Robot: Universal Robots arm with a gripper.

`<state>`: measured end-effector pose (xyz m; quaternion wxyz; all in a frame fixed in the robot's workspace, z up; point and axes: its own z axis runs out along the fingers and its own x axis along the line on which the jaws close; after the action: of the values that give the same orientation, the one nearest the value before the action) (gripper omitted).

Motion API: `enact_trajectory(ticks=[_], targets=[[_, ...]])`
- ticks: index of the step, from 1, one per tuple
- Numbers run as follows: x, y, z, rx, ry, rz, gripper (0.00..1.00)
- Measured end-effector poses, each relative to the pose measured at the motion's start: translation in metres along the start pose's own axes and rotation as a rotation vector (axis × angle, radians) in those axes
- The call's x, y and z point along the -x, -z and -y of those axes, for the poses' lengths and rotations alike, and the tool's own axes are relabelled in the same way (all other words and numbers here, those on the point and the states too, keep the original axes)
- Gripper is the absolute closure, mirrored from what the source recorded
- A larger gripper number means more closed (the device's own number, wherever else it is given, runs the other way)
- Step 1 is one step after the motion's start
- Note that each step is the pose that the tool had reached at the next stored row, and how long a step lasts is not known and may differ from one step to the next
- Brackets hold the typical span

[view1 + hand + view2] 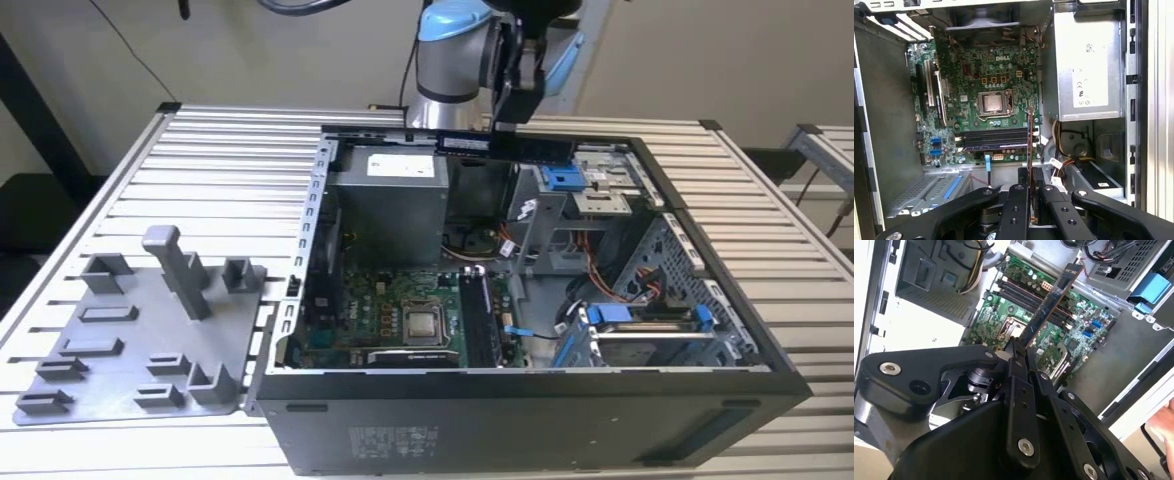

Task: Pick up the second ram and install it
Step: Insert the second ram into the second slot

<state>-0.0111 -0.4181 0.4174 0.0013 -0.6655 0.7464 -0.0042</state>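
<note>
My gripper (pixel 513 122) hangs above the back of the open computer case (pixel 307 250), shut on the second ram (pixel 507 147), a slim dark stick lying level under the fingers. In the second wrist view the ram (pixel 1052 304) sticks out from the closed gripper (pixel 1021 347) over the green motherboard (pixel 994 315). In the first wrist view the ram (pixel 1030 142) shows edge-on ahead of the gripper (pixel 1030 189), in the air above the dark memory slots (pixel 994 139) beside the processor socket (pixel 992 102).
A grey moulded holder plate (pixel 134 340) with posts and blocks lies on the slatted table at the exterior view's left. Inside the case are the power supply (pixel 387 195), blue drive brackets (pixel 563 180), loose cables (pixel 627 290) and a drive cage (pixel 641 335).
</note>
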Motion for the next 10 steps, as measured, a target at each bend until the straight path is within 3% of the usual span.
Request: enact_trajectory(ticks=[10], targets=[[0.0,-0.0015,0.0,0.0005,-0.135,-0.0013,0.86]])
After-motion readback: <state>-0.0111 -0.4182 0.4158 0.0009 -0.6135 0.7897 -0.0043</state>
